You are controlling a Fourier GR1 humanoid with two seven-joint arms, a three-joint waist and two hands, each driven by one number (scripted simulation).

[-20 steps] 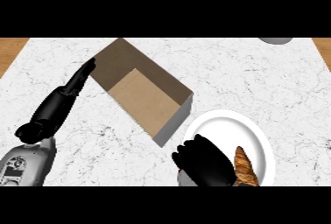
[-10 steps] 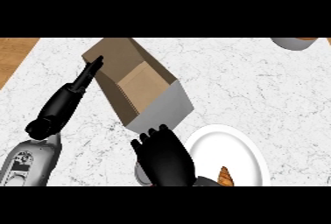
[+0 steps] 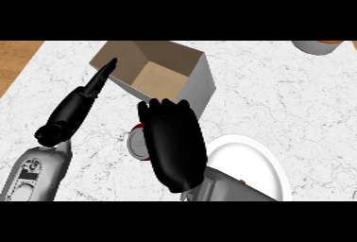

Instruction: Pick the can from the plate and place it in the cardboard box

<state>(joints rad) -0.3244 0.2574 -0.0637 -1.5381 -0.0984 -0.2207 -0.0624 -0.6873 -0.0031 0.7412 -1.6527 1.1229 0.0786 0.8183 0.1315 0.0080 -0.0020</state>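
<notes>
The can [image 3: 137,143], red with a silver end, peeks out at the left side of my right hand [image 3: 173,144]. That hand is curled round it and hides most of it. Hand and can hang over the counter just in front of the open cardboard box [image 3: 162,71], left of the white plate [image 3: 259,163]. My right forearm covers the plate's near-left part. My left hand [image 3: 82,101] lies stretched out with straight fingers, its tips touching the box's left rim.
A round bowl [image 3: 317,46] sits at the far right edge of the view. A wooden strip [image 3: 17,56] borders the white marble counter [image 3: 279,94] at the far left.
My right hand has moved left and forward from the plate to just in front of the box, carrying the can. The left hand stays at the box's left rim.
</notes>
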